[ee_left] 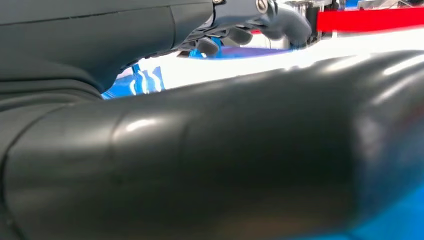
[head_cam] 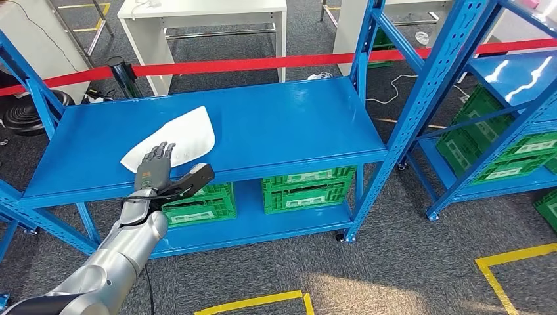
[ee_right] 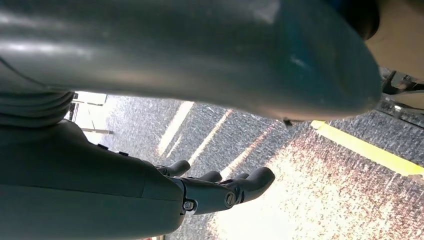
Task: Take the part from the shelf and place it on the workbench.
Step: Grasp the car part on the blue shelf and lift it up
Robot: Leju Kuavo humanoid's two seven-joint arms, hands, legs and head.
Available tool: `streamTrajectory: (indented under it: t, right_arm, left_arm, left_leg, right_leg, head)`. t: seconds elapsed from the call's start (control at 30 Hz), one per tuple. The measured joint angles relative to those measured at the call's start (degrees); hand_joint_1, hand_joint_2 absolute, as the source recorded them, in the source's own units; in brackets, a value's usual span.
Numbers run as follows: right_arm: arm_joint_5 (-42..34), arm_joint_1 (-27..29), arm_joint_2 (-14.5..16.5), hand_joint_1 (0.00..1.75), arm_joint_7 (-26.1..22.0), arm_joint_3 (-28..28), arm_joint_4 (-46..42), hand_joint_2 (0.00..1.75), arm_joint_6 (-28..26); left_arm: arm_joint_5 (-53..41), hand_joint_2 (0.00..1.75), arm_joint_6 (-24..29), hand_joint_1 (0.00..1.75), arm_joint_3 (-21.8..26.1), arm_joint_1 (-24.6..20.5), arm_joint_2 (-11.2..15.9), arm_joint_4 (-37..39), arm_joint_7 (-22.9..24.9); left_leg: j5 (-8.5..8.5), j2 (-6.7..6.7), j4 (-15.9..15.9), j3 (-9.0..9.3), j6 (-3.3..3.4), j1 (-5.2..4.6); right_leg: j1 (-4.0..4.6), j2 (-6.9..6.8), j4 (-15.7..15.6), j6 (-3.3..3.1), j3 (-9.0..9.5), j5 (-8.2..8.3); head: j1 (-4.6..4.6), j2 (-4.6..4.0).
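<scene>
The part (head_cam: 177,136) is a flat white curved sheet lying on the left half of the blue shelf's top board (head_cam: 282,125). My left hand (head_cam: 155,172) reaches up from below. Its dark fingers are stretched out flat, with the tips at the part's near edge, and its thumb (head_cam: 197,176) sticks out to the right over the shelf's front lip. It holds nothing. In the left wrist view the thumb (ee_left: 225,160) lies across the front, with the fingers (ee_left: 240,25) beyond it over the bright white part (ee_left: 235,67). My right hand (ee_right: 215,187) hangs over the floor, fingers loosely bent and holding nothing.
A red barrier tape (head_cam: 263,63) runs behind the shelf. Green crates (head_cam: 309,187) sit on the lower board. A second blue rack (head_cam: 519,72) with green crates stands at the right. A white table (head_cam: 203,13) is behind, and yellow lines (head_cam: 512,259) mark the floor.
</scene>
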Motion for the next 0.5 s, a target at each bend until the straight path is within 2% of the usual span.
streamTrajectory:
  t: [0.03, 0.07, 0.1, 0.13, 0.17, 0.2, 0.23, 0.27, 0.3, 0.33, 0.37, 0.5]
  right_arm:
    - [-0.01, -0.01, 0.0, 0.0, -0.09, 0.0, 0.0, 0.0, 0.0]
    - [-0.02, -0.01, 0.0, 0.0, -0.44, 0.0, 0.0, 0.0, 0.0]
    - [-0.03, -0.01, -0.01, 0.0, -1.0, 0.0, 0.0, 0.0, 0.0]
    - [-0.03, -0.02, -0.02, 0.0, -1.65, 0.0, 0.0, 0.0, 0.0]
    - [-0.02, -0.01, -0.04, 0.0, -2.18, 0.0, 0.0, 0.0, 0.0]
    - [-0.01, 0.04, 0.04, 0.0, -2.4, 0.0, 0.05, 0.0, 0.03]
    - [0.01, 0.04, 0.08, 0.0, -2.42, 0.0, 0.11, 0.0, 0.06]
    - [0.02, 0.05, 0.14, 0.0, -2.34, 0.0, 0.17, 0.0, 0.09]
    - [0.03, 0.09, 0.19, 0.0, -2.26, 0.0, 0.24, 0.0, 0.13]
    - [0.04, 0.14, 0.2, 0.0, -2.11, 0.0, 0.26, 0.0, 0.15]
    - [0.04, 0.24, 0.28, 0.0, -1.76, 0.0, 0.27, 0.0, 0.17]
    - [0.03, 0.27, 0.49, 0.0, -0.13, 0.0, 0.28, 0.0, 0.28]
  left_arm:
    - [0.0, 0.0, 0.0, 0.0, 0.0, -0.05, -0.03, 0.01, 0.01]
    - [0.01, 0.0, 0.0, 0.0, 0.0, 0.02, -0.05, 0.04, 0.02]
    - [0.02, 0.0, 0.0, 0.0, 0.0, 0.11, -0.05, 0.08, 0.02]
    - [0.05, 0.0, 0.0, 0.0, 0.0, 0.17, -0.05, 0.13, 0.02]
    - [0.08, 0.0, 0.0, 0.0, 0.0, 0.18, -0.07, 0.15, 0.02]
    - [0.11, 0.0, 0.0, 0.0, 0.0, 0.16, -0.05, 0.17, 0.02]
    - [0.13, 0.0, 0.01, 0.0, 0.01, 0.14, -0.04, 0.16, 0.01]
    - [0.14, 0.0, 0.02, 0.0, 0.01, 0.13, -0.02, 0.13, -0.01]
    - [0.08, 0.0, 0.03, 0.0, 0.02, 0.17, 0.01, 0.11, -0.08]
    - [-0.13, 0.0, 0.05, 0.0, 0.02, 0.24, 0.02, 0.09, -0.14]
    - [-0.44, 0.0, 0.07, 0.0, 0.02, 0.32, 0.02, 0.09, -0.11]
    - [-0.94, 0.0, 0.04, 0.0, 0.02, 0.36, 0.01, 0.13, 0.17]
  left_leg:
    - [-0.01, 0.02, 0.05, -0.03, -0.06, 0.03]
    - [-0.1, 0.05, 0.14, -0.03, -0.23, 0.11]
    - [-0.26, 0.06, 0.29, -0.02, -0.5, 0.3]
    - [-0.54, 0.04, 0.57, -0.01, -0.91, 0.62]
    - [-0.96, 0.01, 1.07, 0.0, -1.45, 1.01]
    - [-1.43, -0.04, 1.61, -0.11, -2.09, 1.35]
    - [-1.9, -0.08, 2.36, -0.41, -2.77, 1.49]
    - [-2.35, -0.09, 2.99, -0.82, -3.37, 1.44]
    - [-2.7, -0.1, 3.4, -1.23, -3.83, 1.28]
    - [-3.0, -0.12, 3.66, -1.5, -4.12, 1.12]
    - [-3.15, -0.13, 3.47, -1.55, -4.17, 1.04]
    - [-2.85, -0.1, 1.9, -0.63, -3.86, 0.88]
  right_leg:
    - [-0.06, 0.0, 3.24, 0.08, -1.56, -1.53]
    - [-0.21, -0.02, 5.58, 0.31, -2.75, -2.38]
    - [-0.44, -0.04, 6.29, 0.54, -3.22, -2.28]
    - [-0.75, -0.08, 4.98, 0.86, -2.7, -1.17]
    - [-1.17, -0.13, 1.88, 1.34, -1.35, 0.64]
    - [-1.4, -0.07, -0.95, 1.81, -0.08, 1.77]
    - [-1.48, -0.1, -3.42, 1.82, 0.81, 1.93]
    - [-1.54, -0.02, -4.58, 1.41, 1.14, 1.8]
    - [-1.49, 0.05, -4.44, 0.68, 0.92, 1.14]
    - [-1.54, 0.04, -4.43, -0.16, 0.77, 0.97]
    - [-1.64, 0.13, -4.12, -0.59, 0.7, 1.34]
    - [-1.7, 0.53, -4.19, -1.04, 0.76, 1.16]
  head:
    - [0.01, 0.0]
    - [0.0, 0.0]
    - [-0.01, 0.0]
    - [-0.01, 0.0]
    - [0.01, 0.0]
    - [0.11, 0.0]
    - [0.36, 0.0]
    - [0.46, 0.0]
    - [0.53, 0.0]
    - [0.51, 0.0]
    - [0.31, 0.0]
    - [0.19, 0.0]
